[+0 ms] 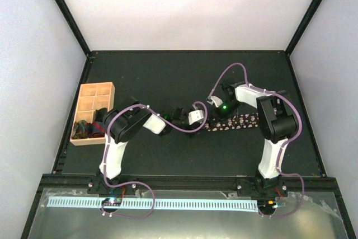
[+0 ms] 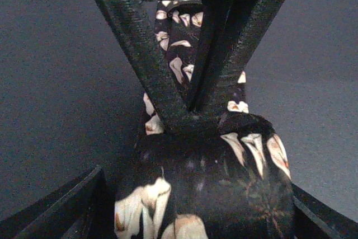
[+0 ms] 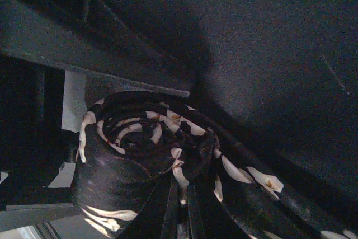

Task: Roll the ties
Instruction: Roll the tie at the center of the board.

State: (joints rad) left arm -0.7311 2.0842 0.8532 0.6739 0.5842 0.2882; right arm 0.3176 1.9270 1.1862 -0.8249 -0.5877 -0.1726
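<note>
- The right gripper [image 3: 180, 205] is clamped on the cloth just beside the roll [image 3: 134, 155] at one end of the tie [image 1: 238, 122].
- The left gripper [image 2: 196, 186] stands open, its fingers either side of the roll; whether they touch it is hard to tell.
- The tie's unrolled length lies flat on the dark table [image 1: 168, 71], with the wooden tray [image 1: 95, 90] well to the left.
</note>
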